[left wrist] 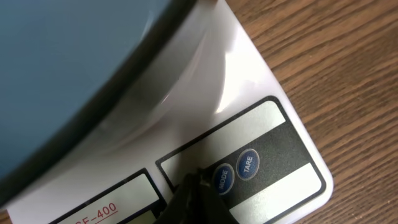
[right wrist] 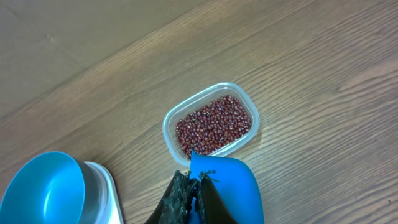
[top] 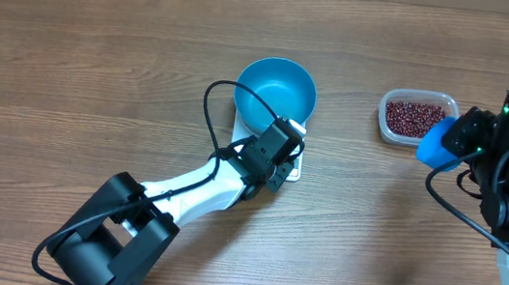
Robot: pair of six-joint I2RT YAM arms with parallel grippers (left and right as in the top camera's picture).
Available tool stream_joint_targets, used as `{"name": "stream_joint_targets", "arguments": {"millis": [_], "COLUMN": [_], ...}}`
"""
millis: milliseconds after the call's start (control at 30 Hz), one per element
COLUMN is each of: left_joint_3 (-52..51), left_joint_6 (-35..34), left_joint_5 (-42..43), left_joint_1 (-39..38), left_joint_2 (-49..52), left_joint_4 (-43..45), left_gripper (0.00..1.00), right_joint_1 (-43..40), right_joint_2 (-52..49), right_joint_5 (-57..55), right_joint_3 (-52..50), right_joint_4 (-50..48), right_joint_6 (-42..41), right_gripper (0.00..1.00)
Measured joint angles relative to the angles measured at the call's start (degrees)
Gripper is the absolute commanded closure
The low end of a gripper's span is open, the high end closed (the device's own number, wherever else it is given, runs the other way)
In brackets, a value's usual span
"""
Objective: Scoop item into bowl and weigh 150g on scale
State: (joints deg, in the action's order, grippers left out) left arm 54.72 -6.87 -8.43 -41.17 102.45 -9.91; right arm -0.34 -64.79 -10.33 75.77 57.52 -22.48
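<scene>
- Overhead: your bright blue bowl (top: 276, 95) sits on the white scale (top: 294, 170) and covers most of it. The bowl looks empty.
- Your left gripper (top: 283, 162) is down at the scale's front edge, just in front of the bowl. You can't read its fingers from up here.
- Well to the right of the scale on the wooden table (top: 101, 46), a clear tub (top: 384, 118) holds the red-brown beans (top: 415, 116).
- Your right gripper (top: 451, 139) hangs on the tub's far side from the scale, with a blue scoop (top: 432, 147) at its tip.
- Left wrist: the left fingers (left wrist: 198, 198) are pinched together with nothing between them. Their tip appears to touch the scale's dark panel right beside the MODE button (left wrist: 222, 178), and the TARE button (left wrist: 247, 163) is just past that.
- The bowl's wall fills the upper left, over the scale's platform.
- Right wrist: the right fingers (right wrist: 180, 198) are clamped tight on the scoop's handle. The scoop's cup reaches the tub's near rim.
- The beans lie in a loose layer inside the tub. The bowl and a corner of the scale show at lower left, well apart from the tub.
</scene>
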Motion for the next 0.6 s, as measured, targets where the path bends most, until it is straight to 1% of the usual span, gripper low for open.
{"name": "stream_joint_targets", "arguments": {"millis": [367,600], "left_joint_3": [0.0,0.0], "left_joint_6": [0.0,0.0], "left_joint_5": [0.0,-0.3], "left_joint_1": [0.0,0.0], "left_joint_2": [0.0,0.8], "left_joint_4": [-0.9,-0.1], "left_gripper": [0.96,0.96], "right_joint_1": [0.0,0.0], "right_joint_2": [0.0,0.0], "right_joint_5": [0.0,0.0], "right_joint_3": [0.0,0.0], "right_joint_4": [0.2,0.4], "right_joint_6": [0.0,0.0], "right_gripper": [0.96,0.96]}}
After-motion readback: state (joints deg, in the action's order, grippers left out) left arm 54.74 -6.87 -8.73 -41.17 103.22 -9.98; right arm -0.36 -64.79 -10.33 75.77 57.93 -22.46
